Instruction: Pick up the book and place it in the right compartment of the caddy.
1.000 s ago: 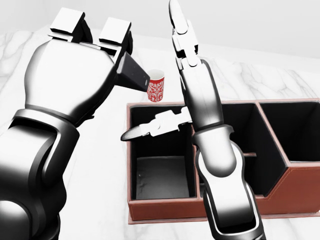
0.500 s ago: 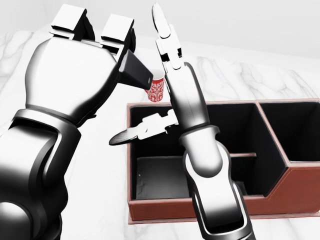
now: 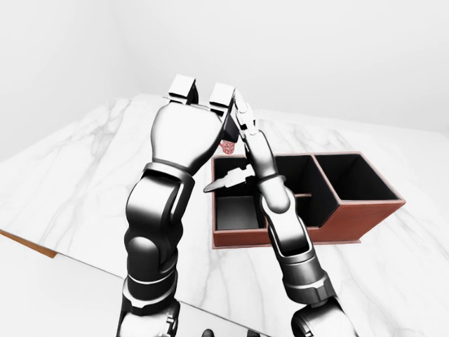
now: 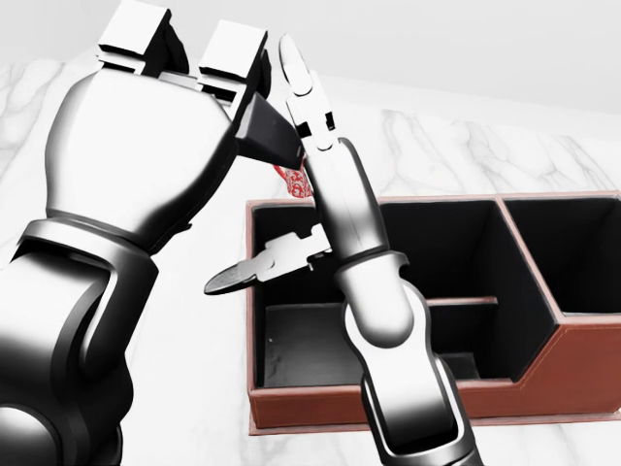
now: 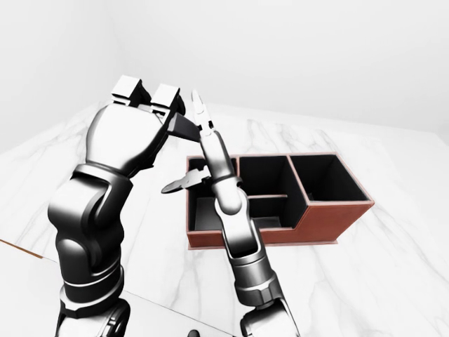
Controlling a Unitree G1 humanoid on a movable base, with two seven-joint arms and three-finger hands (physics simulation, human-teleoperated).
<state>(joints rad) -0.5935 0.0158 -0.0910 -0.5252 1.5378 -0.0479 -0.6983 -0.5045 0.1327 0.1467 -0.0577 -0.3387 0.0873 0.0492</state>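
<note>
My left hand (image 4: 194, 73) is shut on the book (image 4: 264, 136), a dark slab that sticks out of the fist toward the right, held up above the table to the left of the caddy. My right hand (image 4: 267, 194) is open, fingers (image 4: 301, 87) pointing up right beside the book's end and thumb (image 4: 243, 272) stretched left. The brown caddy (image 4: 437, 200) with black compartments sits at the right of the head view. Its right compartment (image 5: 326, 179) has nothing in it. My right forearm crosses the caddy's left compartments.
A red patterned cup (image 4: 294, 182) stands beyond the caddy's top-left corner, mostly hidden behind my right hand. The white marble table (image 3: 84, 182) spreads to the left, and its near edge (image 3: 42, 246) runs along the lower left of the left-eye view.
My right hand has swung left toward the book and now covers most of the red cup. My left hand with the book has barely moved.
</note>
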